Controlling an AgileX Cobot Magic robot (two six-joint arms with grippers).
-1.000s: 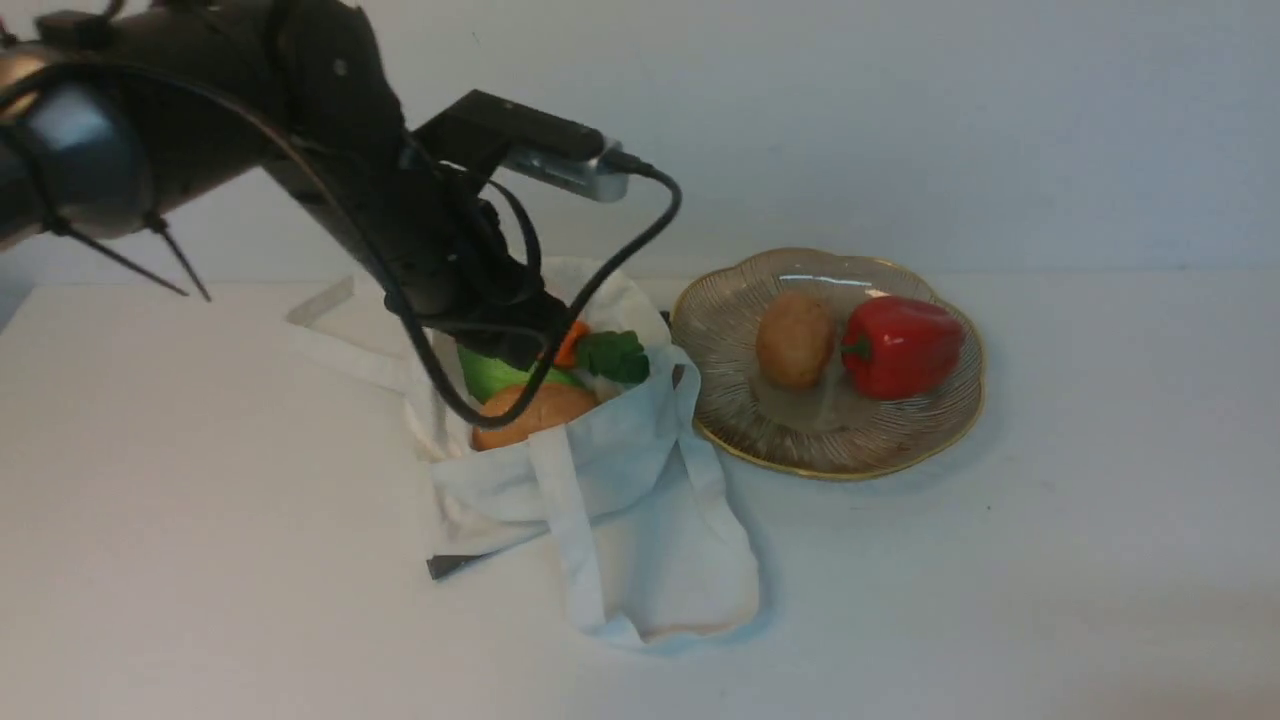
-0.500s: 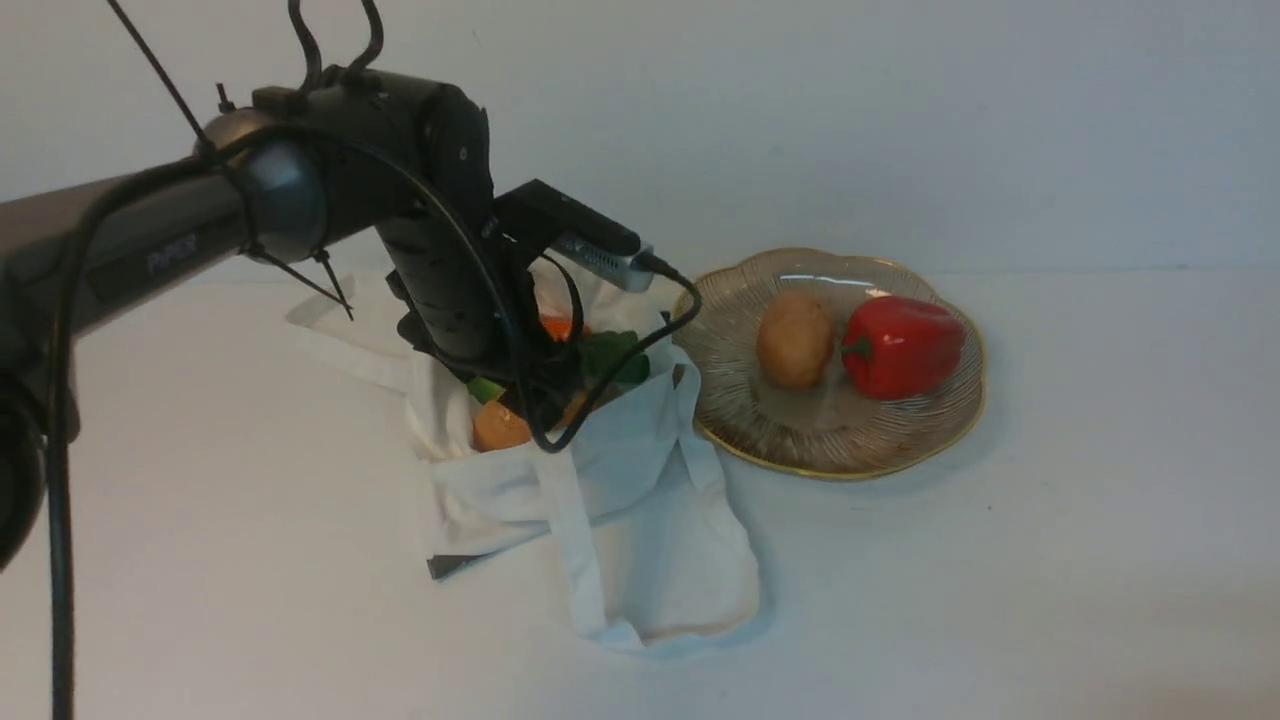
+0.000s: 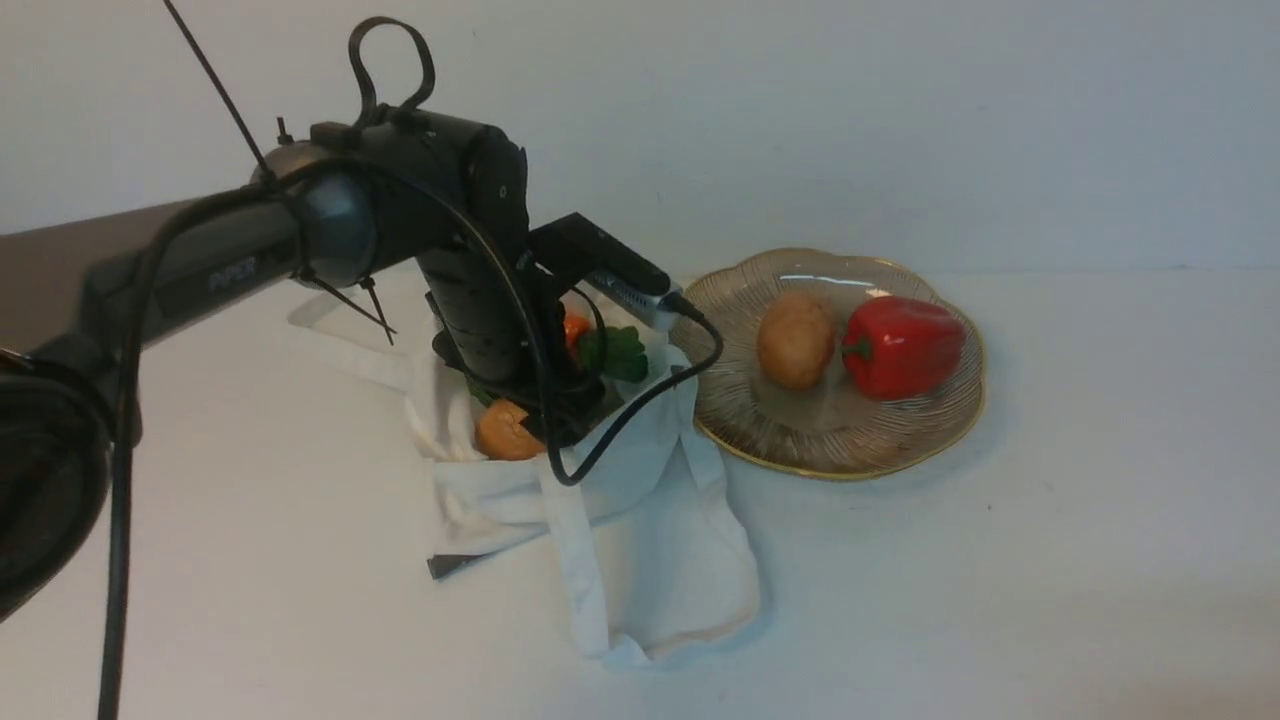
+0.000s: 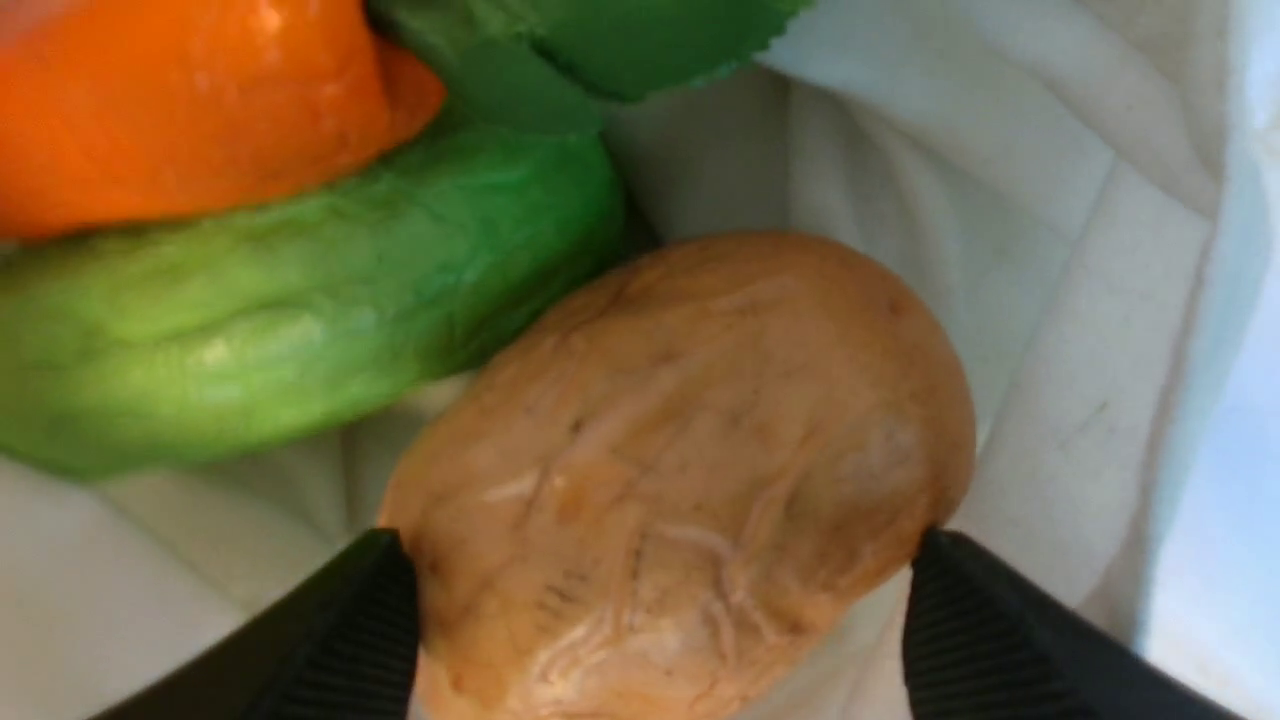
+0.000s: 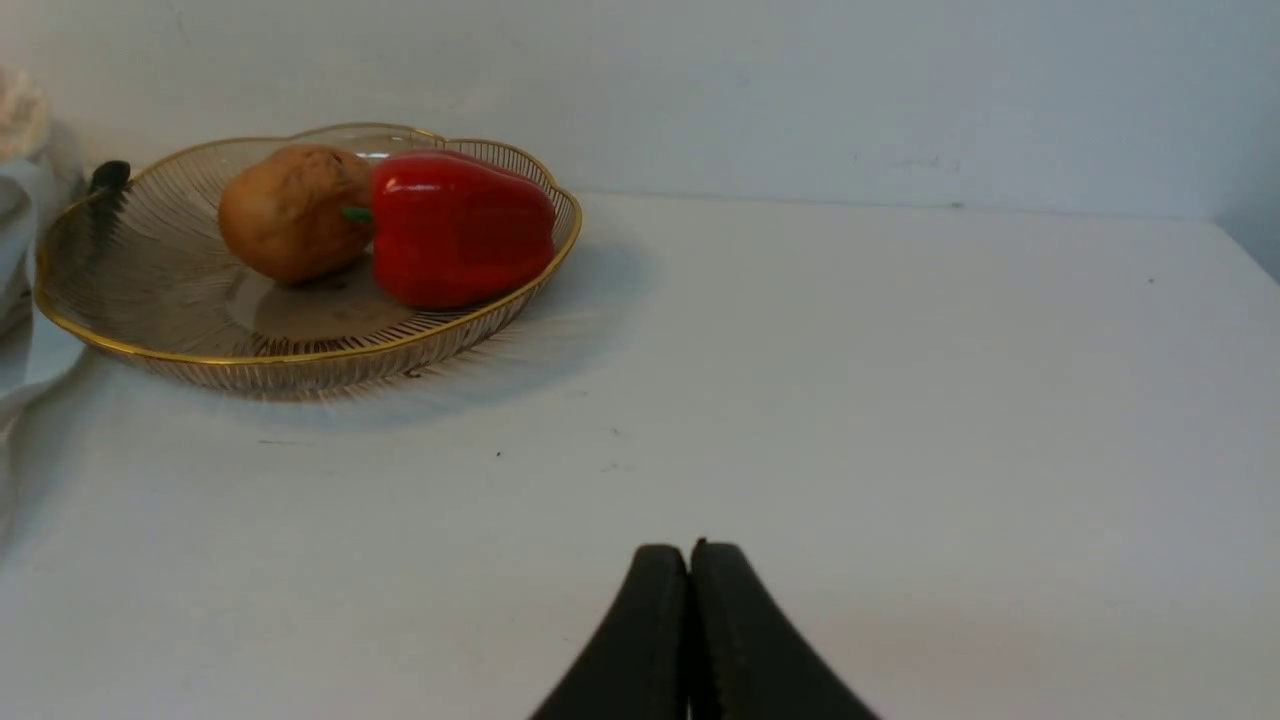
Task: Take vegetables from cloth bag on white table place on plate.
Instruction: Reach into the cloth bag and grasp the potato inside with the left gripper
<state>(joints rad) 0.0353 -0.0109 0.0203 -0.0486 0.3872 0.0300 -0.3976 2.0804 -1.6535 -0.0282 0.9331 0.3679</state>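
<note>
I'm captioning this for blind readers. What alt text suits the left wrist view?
The left gripper straddles a tan potato inside the cloth bag, with one black finger at each side of it. Next to the potato lie a green cucumber and an orange carrot with green leaves.

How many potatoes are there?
2. The rounder potato lies on the plate beside the red pepper. The oblong potato sits in the cloth bag, between the left tool's fingers. More may be hidden inside the bag.
</note>
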